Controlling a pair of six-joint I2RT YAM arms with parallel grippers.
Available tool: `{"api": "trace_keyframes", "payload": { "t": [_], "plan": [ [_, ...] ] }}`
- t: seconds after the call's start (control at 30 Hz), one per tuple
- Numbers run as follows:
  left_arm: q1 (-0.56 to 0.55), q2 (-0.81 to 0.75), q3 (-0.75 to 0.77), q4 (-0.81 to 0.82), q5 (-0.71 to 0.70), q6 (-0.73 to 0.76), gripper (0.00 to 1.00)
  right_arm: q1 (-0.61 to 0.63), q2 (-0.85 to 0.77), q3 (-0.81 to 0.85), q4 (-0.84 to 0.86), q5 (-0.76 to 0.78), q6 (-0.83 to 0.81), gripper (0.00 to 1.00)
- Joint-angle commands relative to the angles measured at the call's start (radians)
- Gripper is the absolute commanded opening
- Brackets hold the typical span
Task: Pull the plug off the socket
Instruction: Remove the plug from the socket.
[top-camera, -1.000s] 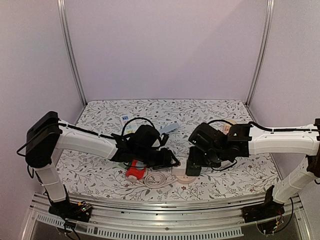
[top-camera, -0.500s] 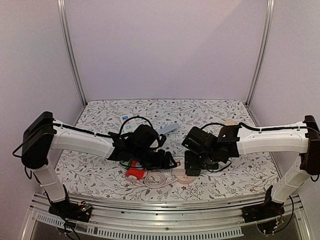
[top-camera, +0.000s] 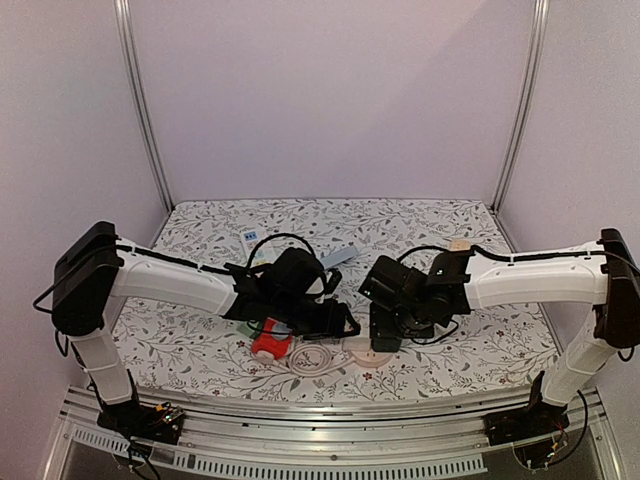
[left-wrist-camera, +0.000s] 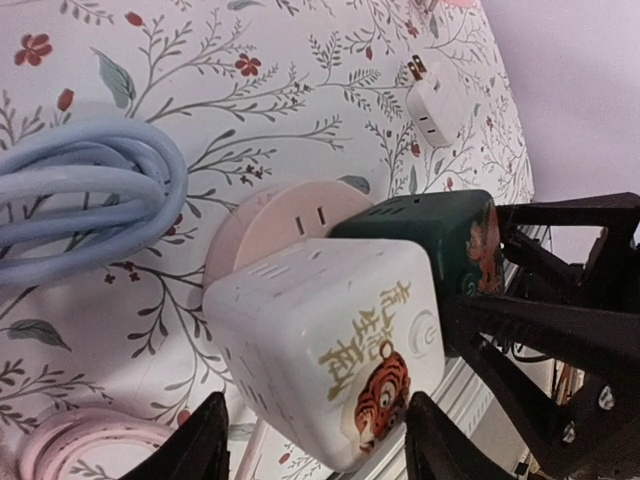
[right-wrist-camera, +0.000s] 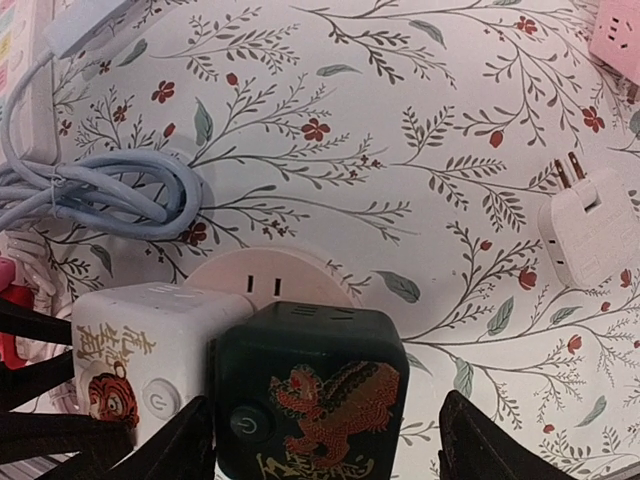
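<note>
Shifted slightly left with right gripper (right-wrist-camera: 332, 440), jaws apart astride green cube (right-wrist-camera: 310, 385). Cannot tell left gripper (left-wrist-camera: 322, 440) state: flanking or clamping white cube (left-wrist-camera: 320, 320). Both cubes touching, on pink socket (right-wrist-camera: 265, 275), near side, centre. Risks slipping, or dragging everything along, if gripped loosely.

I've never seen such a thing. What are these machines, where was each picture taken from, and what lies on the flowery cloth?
The left arm and right arm are robots bolted at the near edge of the table. The wide picture looks down from above and behind; the close-ups come from a camera on each wrist. The left claw straddles a white cube socket; whether it grips, I cannot tell. The right claw stands open around a dark green cube. Both seem plugged onto a round pale socket. Beside them lie a coiled blue cable and a loose white plug.
</note>
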Motion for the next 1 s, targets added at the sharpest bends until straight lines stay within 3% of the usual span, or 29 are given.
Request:
{"api": "trace_keyframes", "payload": {
  "t": [0.0, 0.37, 0.57, 0.8, 0.97],
  "plan": [
    [-0.02, 0.025, 0.006, 0.0, 0.006, 0.011, 0.56, 0.004, 0.045, 0.031, -0.02, 0.021, 0.004, 0.74],
    [-0.019, 0.04, -0.018, 0.022, 0.003, 0.005, 0.5, 0.004, 0.083, 0.024, -0.003, 0.001, 0.023, 0.65],
    [-0.019, 0.056, -0.026, 0.026, 0.001, -0.001, 0.49, 0.005, 0.062, 0.012, 0.032, -0.01, 0.014, 0.44],
    [-0.019, 0.071, -0.043, 0.025, -0.027, -0.014, 0.45, -0.01, 0.014, -0.061, 0.091, -0.035, 0.034, 0.12],
    [-0.02, 0.085, -0.056, 0.024, -0.028, -0.03, 0.43, -0.035, -0.046, -0.139, 0.185, -0.082, 0.065, 0.04]
  ]
}}
